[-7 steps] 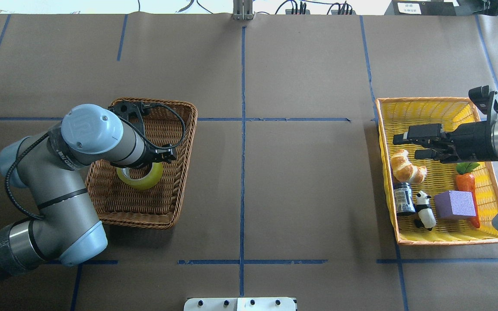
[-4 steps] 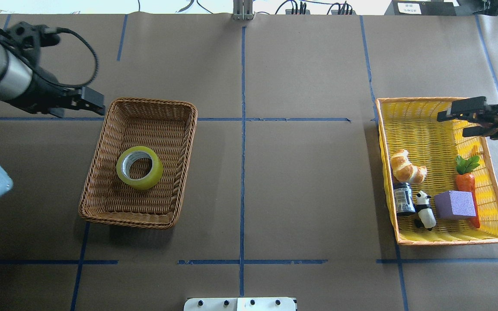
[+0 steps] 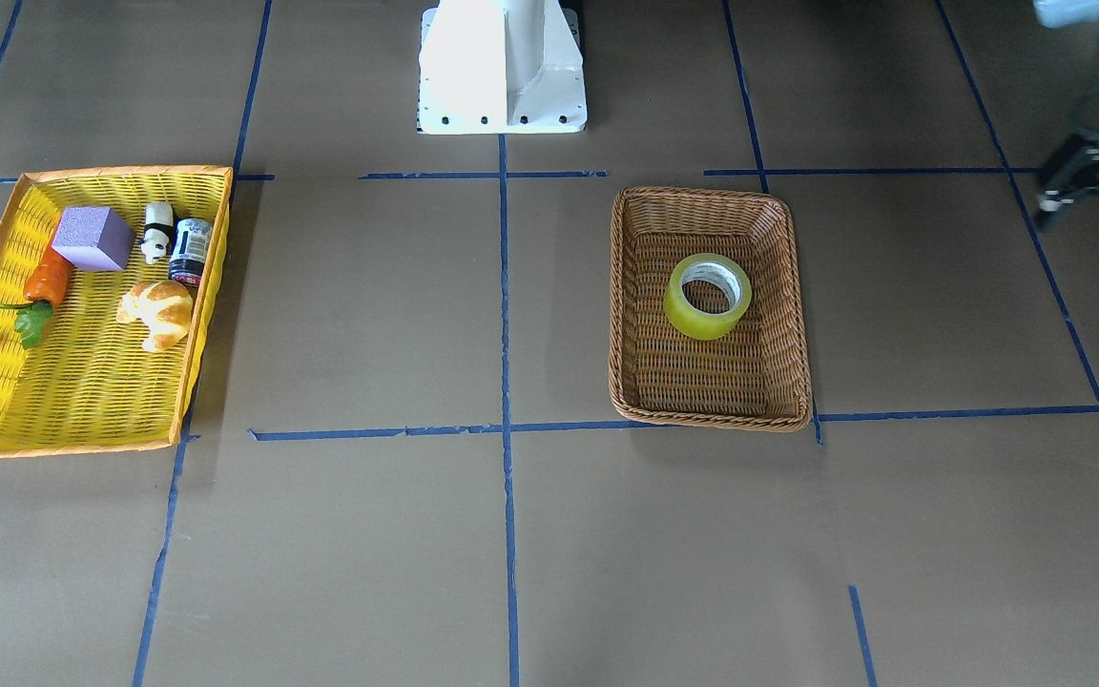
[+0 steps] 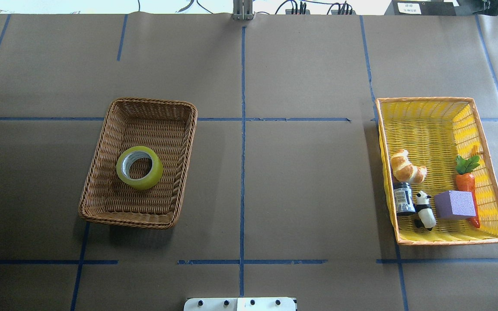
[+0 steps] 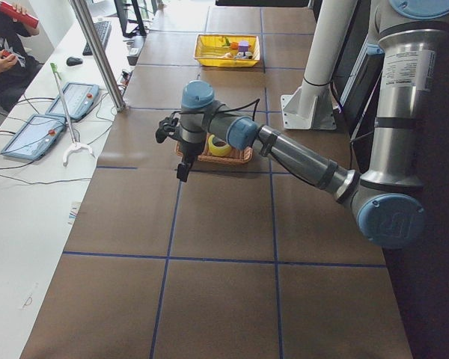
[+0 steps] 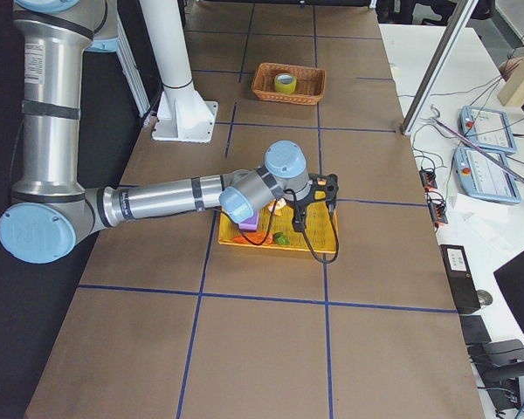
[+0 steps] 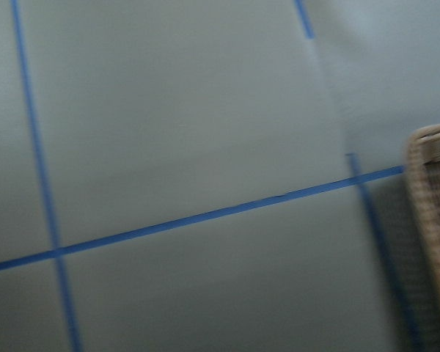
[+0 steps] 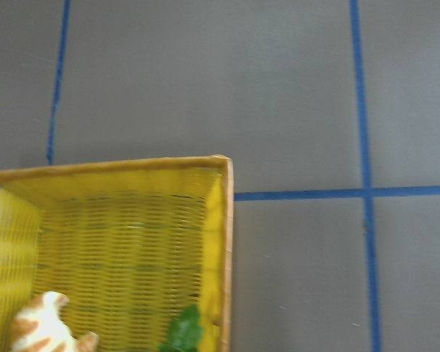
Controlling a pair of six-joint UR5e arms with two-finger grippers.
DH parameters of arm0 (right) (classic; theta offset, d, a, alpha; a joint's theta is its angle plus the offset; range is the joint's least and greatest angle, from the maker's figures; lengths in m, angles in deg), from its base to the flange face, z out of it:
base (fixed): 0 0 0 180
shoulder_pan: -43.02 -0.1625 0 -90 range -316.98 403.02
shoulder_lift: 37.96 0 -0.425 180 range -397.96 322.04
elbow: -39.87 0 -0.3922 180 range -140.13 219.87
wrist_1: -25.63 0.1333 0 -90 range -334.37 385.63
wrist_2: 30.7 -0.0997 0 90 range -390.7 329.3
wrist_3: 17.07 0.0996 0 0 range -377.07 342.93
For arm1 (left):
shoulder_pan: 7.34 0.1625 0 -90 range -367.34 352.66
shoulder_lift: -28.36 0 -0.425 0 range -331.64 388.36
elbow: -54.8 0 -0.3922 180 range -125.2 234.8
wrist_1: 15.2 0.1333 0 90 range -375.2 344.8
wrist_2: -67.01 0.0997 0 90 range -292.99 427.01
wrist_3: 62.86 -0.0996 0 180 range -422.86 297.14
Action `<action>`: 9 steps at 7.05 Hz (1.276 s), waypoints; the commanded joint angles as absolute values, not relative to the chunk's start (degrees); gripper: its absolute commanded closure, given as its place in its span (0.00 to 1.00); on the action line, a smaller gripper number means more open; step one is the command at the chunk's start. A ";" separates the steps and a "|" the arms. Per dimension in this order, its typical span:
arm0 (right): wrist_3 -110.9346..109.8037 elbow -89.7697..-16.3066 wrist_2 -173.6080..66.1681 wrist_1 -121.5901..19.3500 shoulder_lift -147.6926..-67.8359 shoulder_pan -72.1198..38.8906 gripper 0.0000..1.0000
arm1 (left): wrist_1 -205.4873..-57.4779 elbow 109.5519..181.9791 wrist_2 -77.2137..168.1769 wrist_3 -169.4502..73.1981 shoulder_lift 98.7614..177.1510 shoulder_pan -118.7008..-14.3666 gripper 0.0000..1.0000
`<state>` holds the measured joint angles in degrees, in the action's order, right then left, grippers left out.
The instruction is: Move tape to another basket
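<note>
The yellow-green tape (image 4: 139, 167) lies flat in the middle of the brown wicker basket (image 4: 188, 129), with nothing touching it; both also show in the front-facing view, tape (image 3: 708, 296) and basket (image 3: 788, 286). Neither arm shows in the overhead view. My left gripper (image 5: 181, 170) hangs over the table beside the wicker basket, on its outer side; in the front-facing view it is a dark blur (image 3: 1074, 186) at the right edge, but its jaws are open. My right gripper (image 6: 319, 194) hovers at the yellow basket's outer edge; its jaws are open.
The yellow basket (image 4: 430, 125) at the right holds a croissant (image 4: 407, 166), a dark can (image 4: 403, 198), a panda figure (image 4: 424, 210), a purple block (image 4: 455, 204) and a carrot (image 4: 466, 179). The left wrist view shows the wicker rim (image 7: 433, 220). Blue tape lines cross the brown table.
Both arms have pulled outward and left the overhead view: the left arm away from the wicker basket, the right arm off the yellow basket. The tape has stayed in the wicker basket.
</note>
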<state>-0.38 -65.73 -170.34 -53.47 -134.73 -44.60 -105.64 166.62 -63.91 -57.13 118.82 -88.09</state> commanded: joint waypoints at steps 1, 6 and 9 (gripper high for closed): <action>-28.04 -65.34 -169.31 -75.80 -134.55 -51.98 0.00 | -105.82 153.91 -70.07 -77.62 118.01 -99.40 0.00; -29.99 -67.27 -168.60 -80.37 -135.43 -51.47 0.00 | -103.97 153.59 -70.18 -70.33 115.03 -99.80 0.00; -29.55 -66.05 -168.69 -79.93 -136.04 -51.29 0.00 | -104.15 154.98 -70.53 -70.76 113.10 -99.80 0.00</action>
<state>-29.73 -66.92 -168.67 -80.11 -135.85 -51.38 -104.05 154.24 -70.21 -70.61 114.19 -99.80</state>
